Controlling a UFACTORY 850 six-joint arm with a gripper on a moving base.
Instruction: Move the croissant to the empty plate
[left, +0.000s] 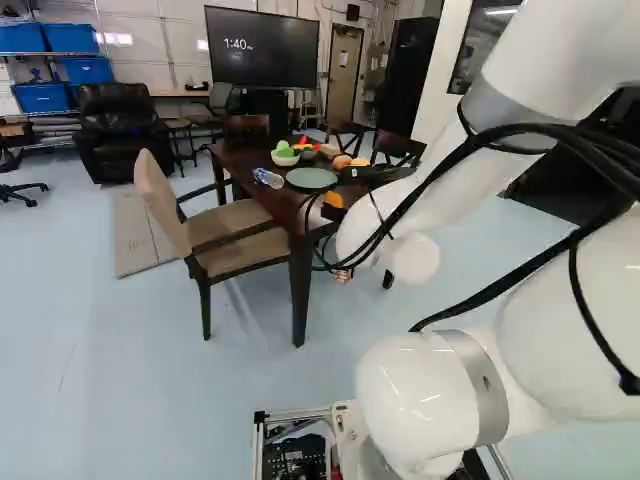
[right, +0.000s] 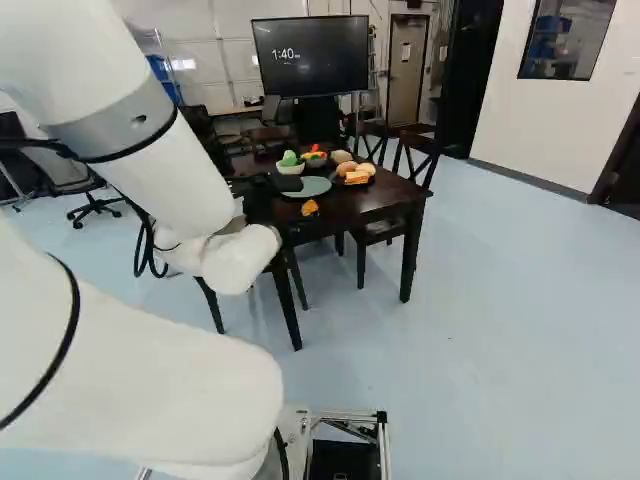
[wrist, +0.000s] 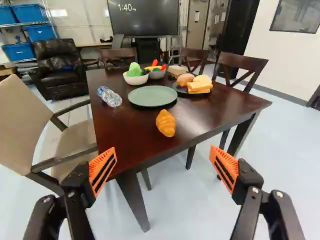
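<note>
In the left base view, the black gripper (left: 373, 176) shows partly past the white wrist, above the table's near end. In the wrist view the gripper (wrist: 163, 161) is open, its orange-padded fingers wide apart and nothing between them. The orange croissant (wrist: 165, 123) lies on bare dark wood ahead of the gap between the fingers, near the table's edge. Just beyond it is the empty green plate (wrist: 152, 96); croissant and plate stand apart. In the right base view the croissant (right: 310, 208) shows in front of the green plate (right: 308, 187).
On the dark table (wrist: 210, 112) stand a clear bottle (wrist: 109, 97) beside the plate, a white bowl (wrist: 135, 78) with green food, another bowl (wrist: 157, 73) and a dark plate with bread-like foods (wrist: 199, 85). A beige armchair (left: 165, 205) and dark wooden chairs (wrist: 243, 62) surround it.
</note>
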